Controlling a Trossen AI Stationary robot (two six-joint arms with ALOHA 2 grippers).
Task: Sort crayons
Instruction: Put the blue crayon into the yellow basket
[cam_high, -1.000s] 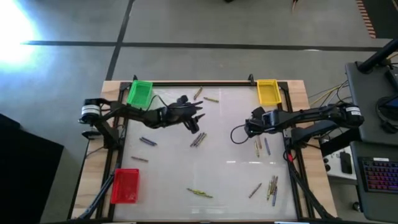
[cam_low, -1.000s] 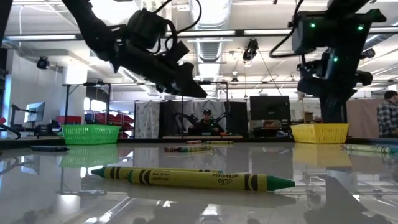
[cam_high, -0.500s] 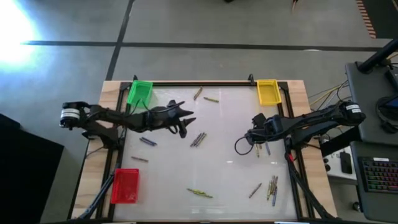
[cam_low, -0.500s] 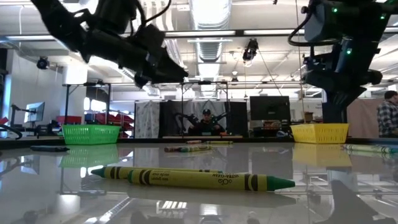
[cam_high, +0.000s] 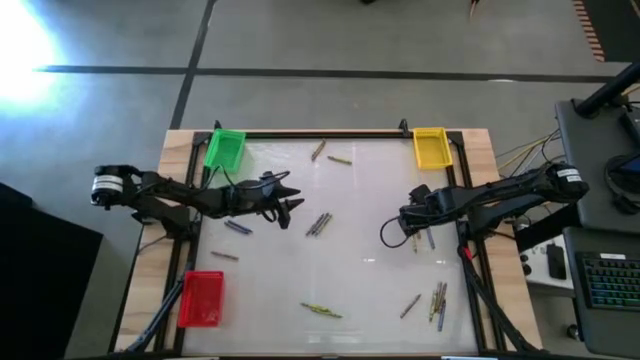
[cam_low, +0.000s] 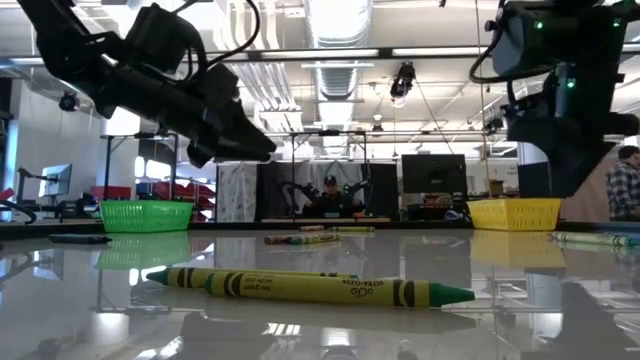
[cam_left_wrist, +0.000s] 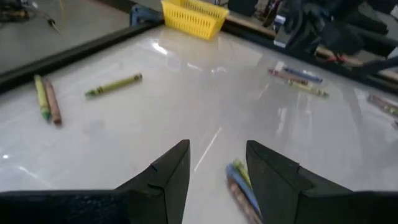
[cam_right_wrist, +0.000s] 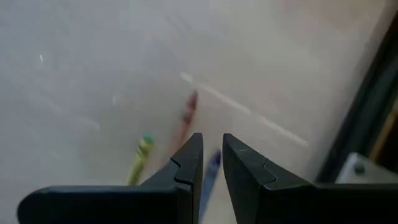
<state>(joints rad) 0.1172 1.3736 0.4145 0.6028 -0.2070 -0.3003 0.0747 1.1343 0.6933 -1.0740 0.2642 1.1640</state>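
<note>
The crayons (cam_high: 319, 223) lie scattered over the glossy white table (cam_high: 350, 270): a small cluster sits near the middle, three lie near the far edge between the green bin (cam_high: 224, 148) and the yellow bin (cam_high: 430, 146), a few lie toward the red bin (cam_high: 203, 298), one pair rests near the front edge, and several more gather along the side below the yellow bin. In the low view a yellow-green crayon (cam_low: 310, 287) lies closest, mirrored in the shiny surface. The left gripper (cam_high: 290, 205) hangs above the table between the green bin and the middle cluster; its fingers (cam_left_wrist: 163, 177) stand apart with nothing between them, and crayons of that cluster show just past its tips. The right gripper (cam_high: 404, 222) hovers over the crayons below the yellow bin, its fingers (cam_right_wrist: 186, 168) parted by a narrow gap and empty, with a green, a brown and a blue crayon under them. The table has a dark frame on a light wooden base, set on a grey floor. Beyond it is a large workshop with ceiling ducts and strip lights, and a seated person (cam_low: 331, 197) far behind the table.
</note>
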